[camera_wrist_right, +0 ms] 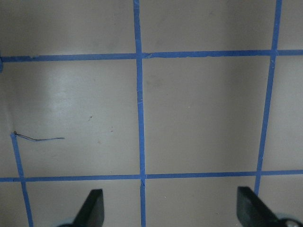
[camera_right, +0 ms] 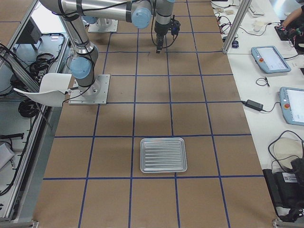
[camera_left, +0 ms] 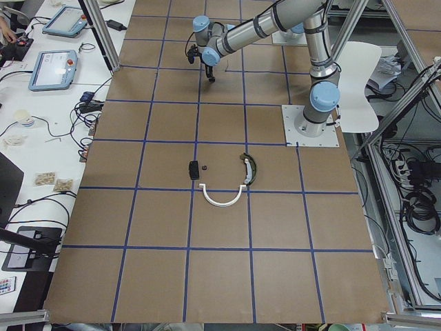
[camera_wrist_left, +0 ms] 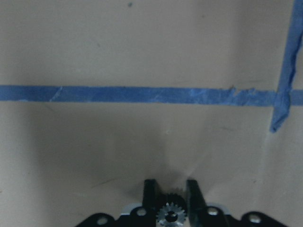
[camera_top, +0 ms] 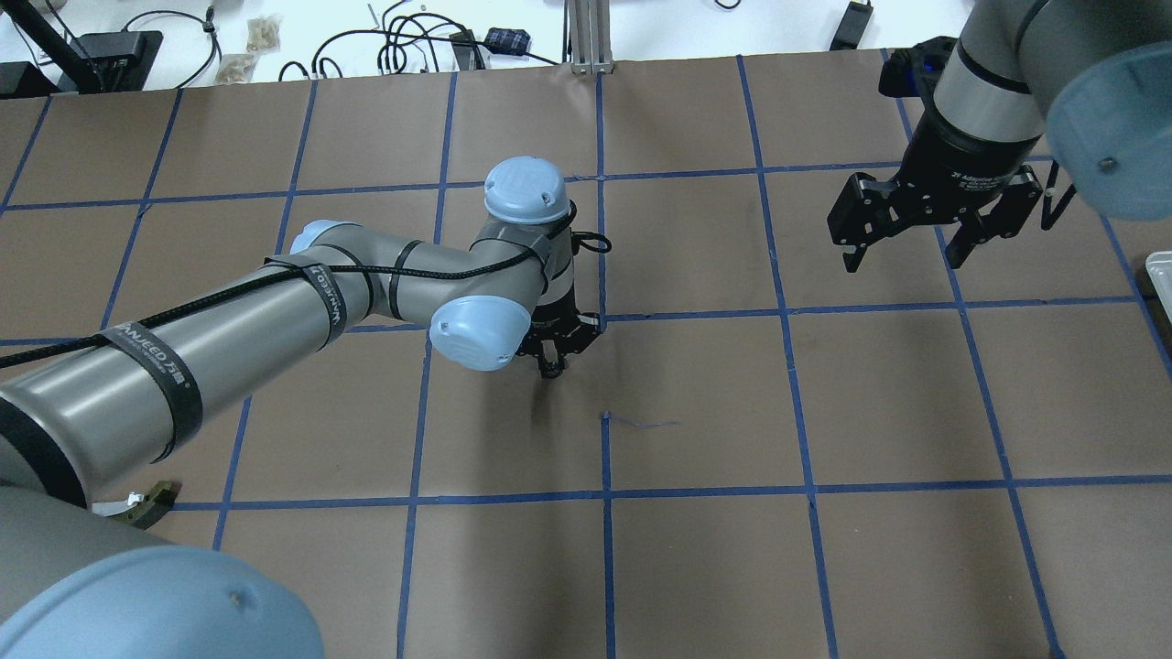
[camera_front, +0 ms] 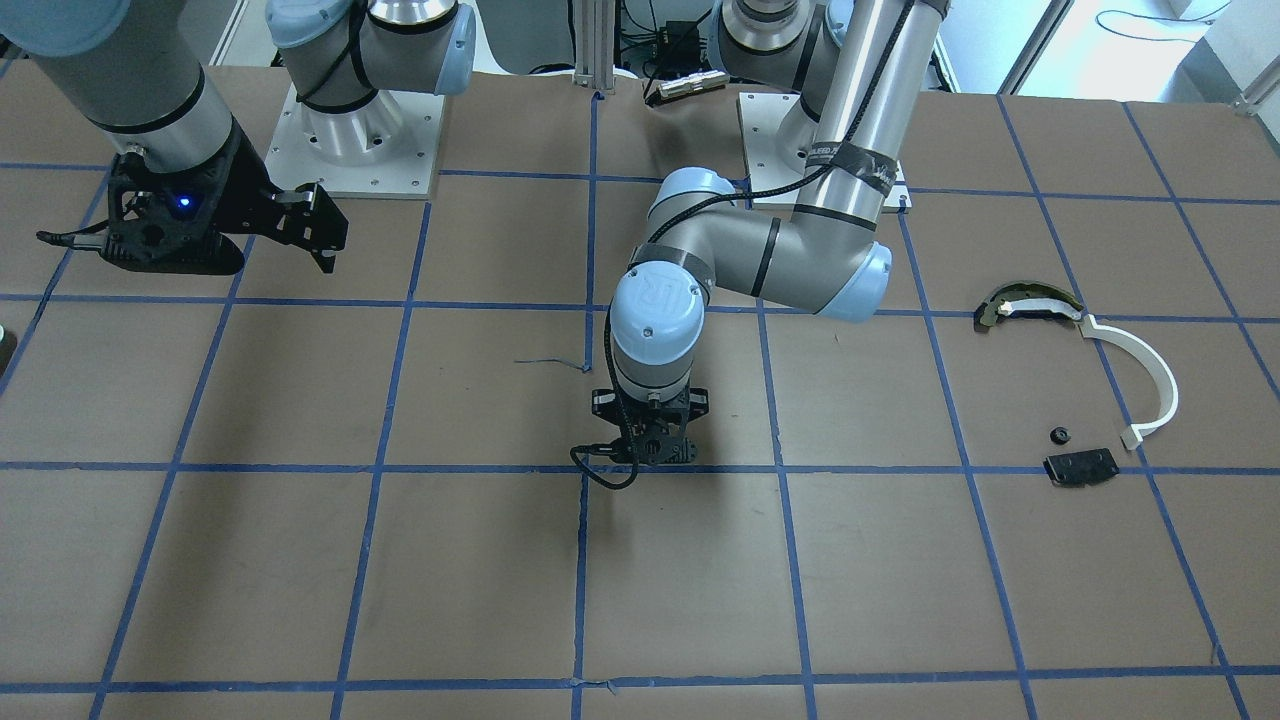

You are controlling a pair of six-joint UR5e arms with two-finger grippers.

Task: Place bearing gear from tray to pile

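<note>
My left gripper (camera_wrist_left: 170, 198) is shut on a small silver toothed bearing gear (camera_wrist_left: 170, 216) and holds it just above the brown table near its middle, which also shows in the overhead view (camera_top: 552, 363) and the front view (camera_front: 650, 458). The pile lies far off on my left: a white arc strip (camera_front: 1150, 375), an olive-and-white curved piece (camera_front: 1025, 305), a flat black plate (camera_front: 1080, 467) and a small black ring (camera_front: 1057, 434). The metal tray (camera_right: 163, 155) lies on my right and looks bare. My right gripper (camera_top: 906, 245) is open and empty, hovering above the table.
Blue tape lines grid the brown table (camera_top: 696, 567). A loose tape thread (camera_top: 641, 423) lies near the left gripper. Only the tray's corner (camera_top: 1161, 275) shows at the overhead view's right edge. Cables and tablets sit beyond the far table edge.
</note>
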